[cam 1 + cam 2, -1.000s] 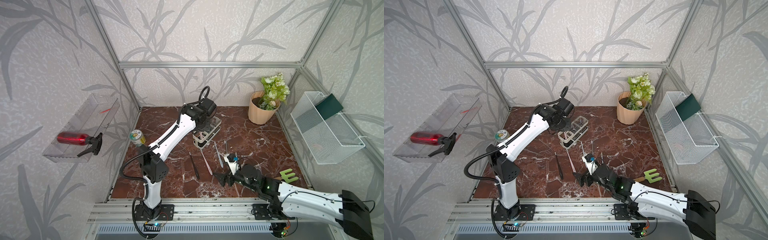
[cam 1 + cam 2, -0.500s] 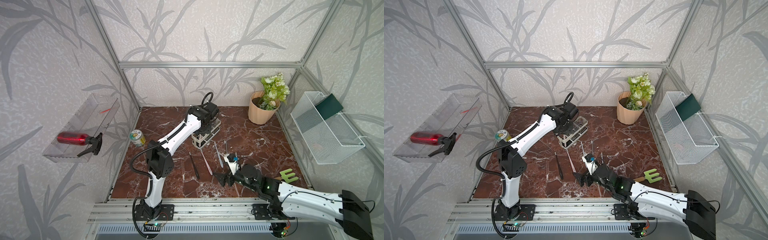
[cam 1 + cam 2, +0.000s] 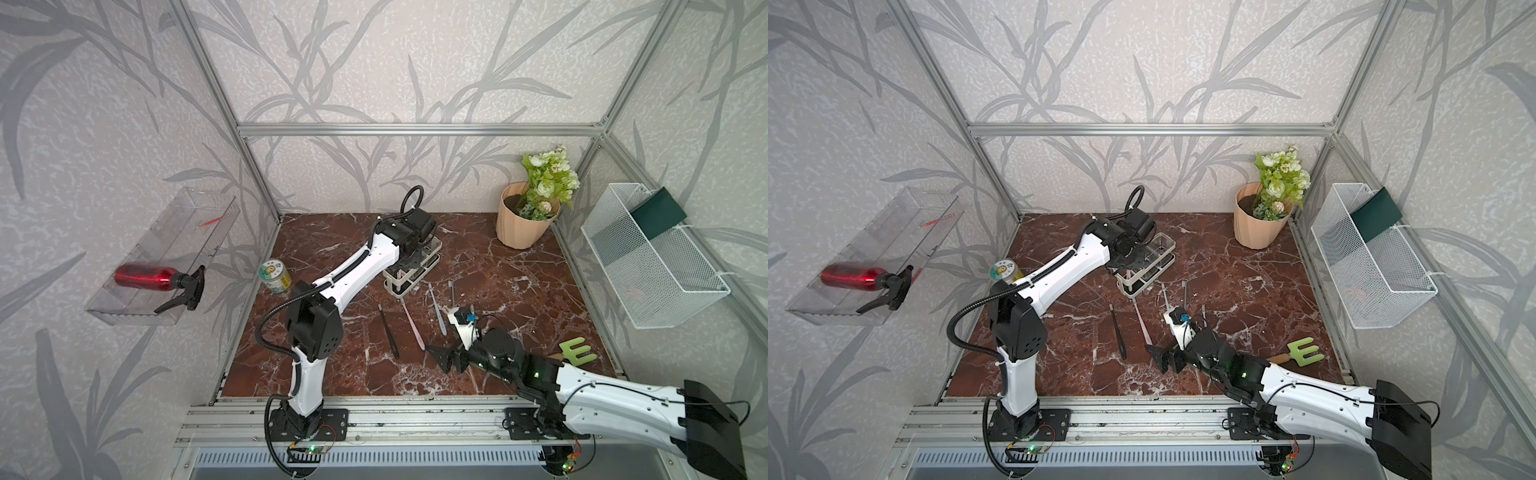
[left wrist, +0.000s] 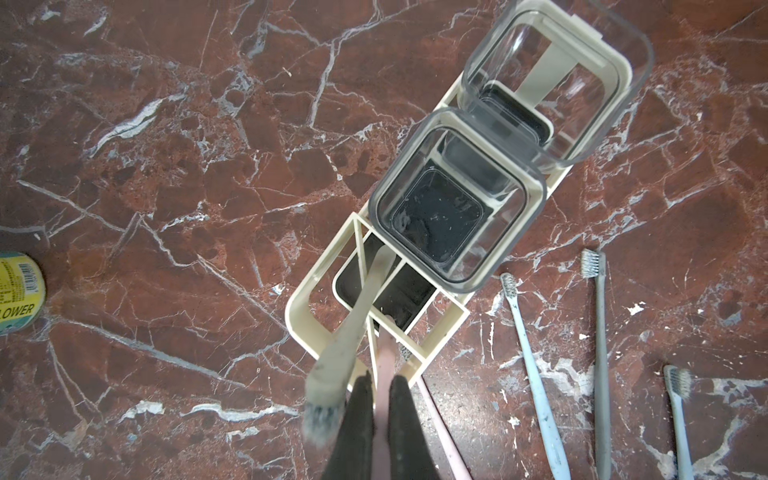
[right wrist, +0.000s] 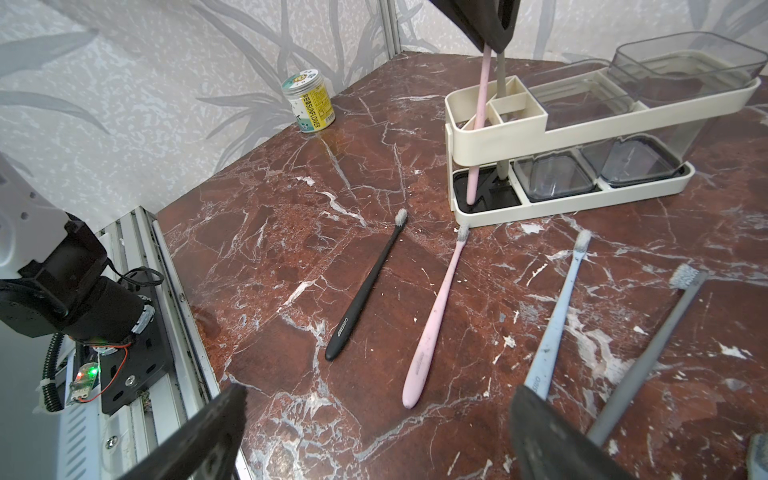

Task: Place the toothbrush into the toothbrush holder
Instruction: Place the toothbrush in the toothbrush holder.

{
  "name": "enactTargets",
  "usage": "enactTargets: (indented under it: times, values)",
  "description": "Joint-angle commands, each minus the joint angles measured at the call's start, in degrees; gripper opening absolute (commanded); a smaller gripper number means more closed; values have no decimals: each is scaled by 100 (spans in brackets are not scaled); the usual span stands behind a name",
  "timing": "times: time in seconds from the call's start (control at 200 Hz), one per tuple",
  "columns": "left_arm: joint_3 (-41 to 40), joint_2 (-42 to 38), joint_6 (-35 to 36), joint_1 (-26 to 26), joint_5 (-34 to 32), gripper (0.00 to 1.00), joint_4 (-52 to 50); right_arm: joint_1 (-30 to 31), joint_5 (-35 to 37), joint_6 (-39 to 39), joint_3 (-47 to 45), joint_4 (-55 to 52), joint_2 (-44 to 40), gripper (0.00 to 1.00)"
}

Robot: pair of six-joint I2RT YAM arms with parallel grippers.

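Loose toothbrushes littering floor beside toothbrush holder, open marble toward jar

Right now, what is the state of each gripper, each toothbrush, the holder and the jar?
Holder: upright, two toothbrushes in it.
Left gripper: shut on pink toothbrush.
Pink toothbrush: upright, lower end in holder.
Grey toothbrush: leaning in holder, bristles up.
Right gripper: open, empty.
Black toothbrush: lying on table.
Second pink toothbrush: lying on table.
Blue toothbrush: lying on table.
Jar: upright, lid on.
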Motion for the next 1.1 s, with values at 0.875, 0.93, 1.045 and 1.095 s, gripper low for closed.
enactTargets:
  times: [0.875, 0.93, 1.045, 1.095]
  values:
    - [-94, -210, -172, 52, 288, 18, -102, -6, -88, 13, 35, 130, 46, 98]
    - [-8, -191, -161, 52, 295, 27, -150, -6, -74, 11, 36, 124, 28, 98]
    - [208, -180, -119, 58, 299, 42, -253, -9, -61, 6, 26, 112, -8, 98]
    - [329, -192, -100, 54, 289, 47, -314, -6, -61, 13, 24, 111, -11, 98]
